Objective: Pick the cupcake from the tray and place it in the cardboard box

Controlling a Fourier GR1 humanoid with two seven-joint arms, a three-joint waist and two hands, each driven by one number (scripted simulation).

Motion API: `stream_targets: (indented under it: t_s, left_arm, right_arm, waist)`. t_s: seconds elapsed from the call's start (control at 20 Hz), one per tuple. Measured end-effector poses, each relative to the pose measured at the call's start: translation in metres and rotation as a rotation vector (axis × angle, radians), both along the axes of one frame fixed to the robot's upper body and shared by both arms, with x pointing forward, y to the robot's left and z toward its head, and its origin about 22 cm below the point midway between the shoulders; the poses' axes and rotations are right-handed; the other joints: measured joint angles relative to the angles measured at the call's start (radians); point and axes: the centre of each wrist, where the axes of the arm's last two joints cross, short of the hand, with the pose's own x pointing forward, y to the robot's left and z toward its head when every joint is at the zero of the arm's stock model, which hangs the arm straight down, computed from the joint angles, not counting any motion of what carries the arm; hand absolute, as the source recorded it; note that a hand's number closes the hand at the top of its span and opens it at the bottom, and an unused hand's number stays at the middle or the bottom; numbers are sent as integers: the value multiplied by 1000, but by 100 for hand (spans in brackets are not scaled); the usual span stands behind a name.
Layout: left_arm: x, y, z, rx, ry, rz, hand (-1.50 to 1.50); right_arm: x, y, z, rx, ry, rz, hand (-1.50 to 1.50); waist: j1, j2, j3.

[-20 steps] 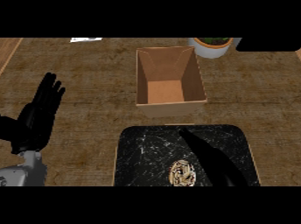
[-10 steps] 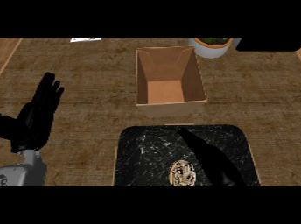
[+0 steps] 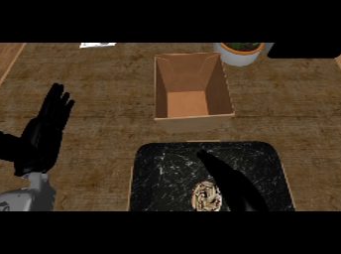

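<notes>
A robot's right hand [image 3: 228, 181] stretches across a black tray [image 3: 159, 163] on a wooden kitchen counter [image 3: 100, 89], its dark fingers held straight and close together, pointing away from the robot toward the tray's far edge. The hand holds nothing. The cupcake [image 3: 208, 196] sits on the tray near its front edge, just to the left of the hand, close enough that the two appear to touch, though no finger curls round it. Its swirled pale top faces up.

Beyond the tray's far edge, and only a short gap from it, stands an open cardboard box [image 3: 193, 92], its flaps up and its brown floor bare. The box lines up roughly with the tray's middle.

Well to the left of the tray, the robot's left hand [image 3: 45, 131] rests open above the counter, fingers straight and spread a little, pointing away from the robot. It touches nothing that can be seen. The grey forearm [image 3: 27, 196] behind it enters from the lower edge, left of the tray's front corner.

Farther from the tray than the box, and a little to the right, a white pot holding a green plant [image 3: 239, 52] stands at the back of the counter. A scrap of white [image 3: 96, 44] lies at the back as well, far off to the tray's left; what it is cannot be told.
</notes>
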Motion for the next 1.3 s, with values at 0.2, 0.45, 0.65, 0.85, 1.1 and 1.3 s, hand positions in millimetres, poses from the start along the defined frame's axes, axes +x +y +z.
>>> stream_targets:
  t_s: [0.2,0.45,0.65,0.85,1.1,1.3]
  left_arm:
    - [-1,-1,5,-5,3,-1,0]
    - [1,1,0,-5,2,-1,0]
    - [1,7,-2,-3,3,4,0]
    - [0,3,-3,-5,3,2,0]
    - [6,-7,4,-1,-6,-53,0]
    - [10,-17,6,-1,-13,-99,0]
  right_arm:
    - [3,-1,-6,-1,-20,6,150]
    - [6,3,-7,-35,-95,61,150]
    - [5,1,-4,-55,-152,63,150]
    - [0,16,-1,-67,-237,39,150]
    - [16,69,12,-204,-339,-12,150]
    - [32,94,25,-312,-432,-56,150]
  waist:
    - [0,0,0]
    - [0,0,0]
    - [0,0,0]
    - [0,0,0]
    - [58,8,-4]
    - [107,13,-6]
